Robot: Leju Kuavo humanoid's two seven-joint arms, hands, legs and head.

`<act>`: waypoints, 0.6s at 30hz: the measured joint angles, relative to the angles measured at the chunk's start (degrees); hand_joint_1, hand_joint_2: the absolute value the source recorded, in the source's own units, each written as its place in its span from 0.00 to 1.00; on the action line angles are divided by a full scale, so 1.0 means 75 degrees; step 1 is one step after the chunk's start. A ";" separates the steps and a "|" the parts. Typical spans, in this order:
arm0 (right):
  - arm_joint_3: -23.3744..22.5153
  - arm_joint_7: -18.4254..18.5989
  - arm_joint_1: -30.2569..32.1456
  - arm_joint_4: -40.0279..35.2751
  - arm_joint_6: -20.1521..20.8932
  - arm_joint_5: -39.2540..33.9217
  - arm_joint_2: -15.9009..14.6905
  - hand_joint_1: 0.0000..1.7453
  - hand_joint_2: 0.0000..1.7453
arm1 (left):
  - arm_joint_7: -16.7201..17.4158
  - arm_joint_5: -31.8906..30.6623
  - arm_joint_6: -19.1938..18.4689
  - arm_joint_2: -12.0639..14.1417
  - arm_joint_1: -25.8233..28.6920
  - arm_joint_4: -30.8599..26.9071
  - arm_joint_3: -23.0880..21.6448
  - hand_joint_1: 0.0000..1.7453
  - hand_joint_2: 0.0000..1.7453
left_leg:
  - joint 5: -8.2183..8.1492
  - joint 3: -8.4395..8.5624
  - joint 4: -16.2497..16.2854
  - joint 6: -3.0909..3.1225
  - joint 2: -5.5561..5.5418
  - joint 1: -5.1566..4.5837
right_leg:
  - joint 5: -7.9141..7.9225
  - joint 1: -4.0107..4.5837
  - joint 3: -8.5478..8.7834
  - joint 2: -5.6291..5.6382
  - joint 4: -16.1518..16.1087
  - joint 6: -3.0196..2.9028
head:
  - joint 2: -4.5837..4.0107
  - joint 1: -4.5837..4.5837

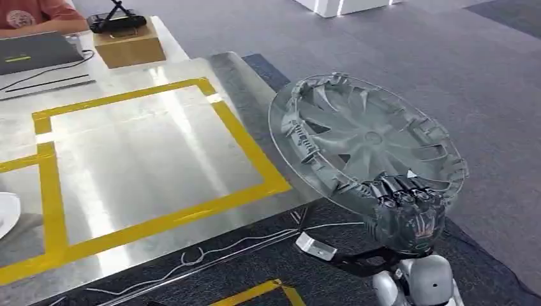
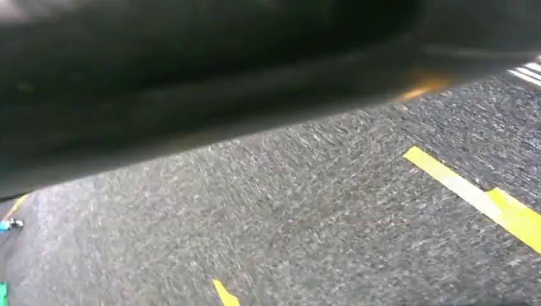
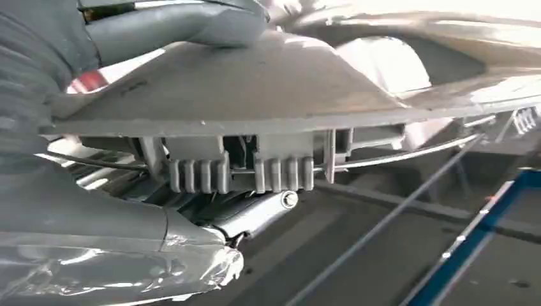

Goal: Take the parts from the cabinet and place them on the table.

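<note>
Wheel cover point(image 1: 363, 137) — matt grey, seemingly plastic; table point(image 1: 140, 153) — glossy brushed metal; floor point(image 1: 408, 44) — rough grey carpet.

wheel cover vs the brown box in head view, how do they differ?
The wheel cover is grey, round and ribbed; the cardboard box is brown and blocky. The wheel cover is held tilted in the air by the right hand, beside the table's edge; the box rests flat on the table's far end. The box carries a black device; the wheel cover carries nothing.
</note>
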 joint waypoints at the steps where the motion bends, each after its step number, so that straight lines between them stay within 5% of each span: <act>1: -0.0038 -0.0020 0.0022 0.0000 0.0000 0.0006 0.0000 1.00 1.00 | 0.0000 0.0000 0.0000 -0.0009 -0.0003 0.0000 -0.0003 0.00 0.00 | -0.0006 0.0000 0.0002 0.0009 -0.0107 -0.0003 | -0.0244 0.0001 -0.0373 0.0061 0.0668 0.0009 | 0.0000 0.0000; 3: -0.0061 -0.0029 0.0069 0.0003 0.0000 0.0009 0.0000 1.00 1.00 | 0.0000 -0.0003 -0.0009 -0.0006 0.0014 0.0000 -0.0003 0.00 0.00 | -0.0008 0.0015 0.0005 0.0007 -0.0320 -0.0002 | -0.0160 -0.0002 -0.0701 0.0075 0.1058 0.0021 | 0.0000 -0.0003; 5: -0.0079 -0.0032 0.0090 0.0003 0.0000 0.0009 0.0000 1.00 1.00 | 0.0000 -0.0003 -0.0012 -0.0006 0.0018 0.0000 -0.0003 0.00 0.00 | -0.0014 0.0038 0.0017 -0.0006 -0.0556 0.0015 | 0.0545 -0.0028 -0.0377 0.0101 0.0135 0.0021 | 0.0000 0.0000; 6: -0.0087 -0.0044 0.0088 0.0003 0.0000 0.0009 0.0000 1.00 1.00 | 0.0003 -0.0012 -0.0018 -0.0009 0.0016 0.0000 -0.0006 0.00 0.00 | -0.0029 0.0052 0.0028 -0.0033 -0.0676 0.0027 | 0.0961 -0.0066 -0.0034 0.0264 -0.0638 0.0027 | 0.0000 0.0003; 7: -0.0108 -0.0053 0.0081 0.0006 0.0000 0.0009 0.0000 1.00 1.00 | 0.0003 -0.0023 -0.0023 -0.0009 0.0018 0.0000 -0.0012 0.00 0.00 | -0.0044 0.0041 0.0042 -0.0080 -0.0763 0.0033 | 0.1033 -0.0122 0.0172 0.0647 -0.1098 0.0032 | 0.0000 0.0000; 8: -0.0140 -0.0067 0.0095 0.0006 0.0000 0.0009 0.0000 1.00 1.00 | 0.0003 -0.0029 -0.0023 0.0000 -0.0005 0.0000 -0.0020 0.00 0.00 | -0.0056 -0.0016 0.0129 -0.0132 -0.0856 -0.0002 | 0.0965 -0.0158 0.0299 0.0818 -0.1309 0.0015 | 0.0000 -0.0006; 11: -0.0186 -0.0076 0.0111 0.0009 0.0000 0.0018 0.0000 1.00 1.00 | 0.0009 -0.0041 -0.0041 0.0012 0.0060 0.0000 -0.0050 0.00 0.00 | 0.0036 -0.0093 0.0049 -0.0297 -0.1083 0.0089 | 0.0981 -0.0057 0.0297 0.0602 -0.1241 -0.0132 | 0.0000 0.0003; 12: -0.0195 -0.0076 0.0117 0.0009 0.0000 0.0017 0.0006 1.00 1.00 | 0.0020 -0.0041 -0.0041 0.0029 0.0066 0.0000 -0.0050 0.00 0.00 | 0.0005 -0.0107 0.0083 -0.0330 -0.1059 0.0088 | 0.1022 -0.0113 0.0329 0.0484 -0.1316 -0.0198 | 0.0000 -0.0003; 13: -0.0207 -0.0070 0.0123 0.0009 0.0000 0.0017 0.0017 1.00 1.00 | 0.0023 -0.0041 -0.0041 0.0020 0.0075 0.0000 -0.0055 0.00 0.00 | -0.0110 -0.0157 0.0220 -0.0359 -0.0530 0.0020 | 0.1025 -0.0099 0.0364 0.0387 -0.1339 -0.0238 | 0.0000 -0.0034; 14: -0.0221 -0.0129 0.0130 0.0009 0.0000 -0.0015 0.0032 1.00 1.00 | 0.0029 -0.0041 -0.0044 0.0023 0.0058 0.0000 -0.0058 0.00 0.00 | -0.0342 -0.0329 0.0581 -0.0387 -0.0256 0.0025 | 0.1010 -0.0081 0.0380 0.0270 -0.1341 -0.0287 | 0.0000 -0.0099; 17: -0.0657 -0.0942 -0.0103 0.0262 0.0000 -0.0190 0.0195 1.00 1.00 | 0.0044 0.0044 -0.0067 0.0023 0.0041 0.0000 -0.0134 0.00 0.00 | -0.1036 -0.1130 0.2217 -0.0441 -0.0070 0.0063 | 0.0974 -0.0034 0.0387 -0.0064 -0.1337 -0.0345 | 0.0000 -0.0084; 18: -0.0717 -0.0801 -0.0034 0.0283 0.0000 -0.0102 0.0257 1.00 1.00 | 0.0052 0.0058 -0.0076 0.0023 0.0046 0.0000 -0.0149 0.00 0.00 | -0.1004 -0.1195 0.2356 -0.0448 -0.0068 0.0068 | 0.0958 -0.0024 0.0405 -0.0178 -0.1337 -0.0346 | 0.0000 -0.0088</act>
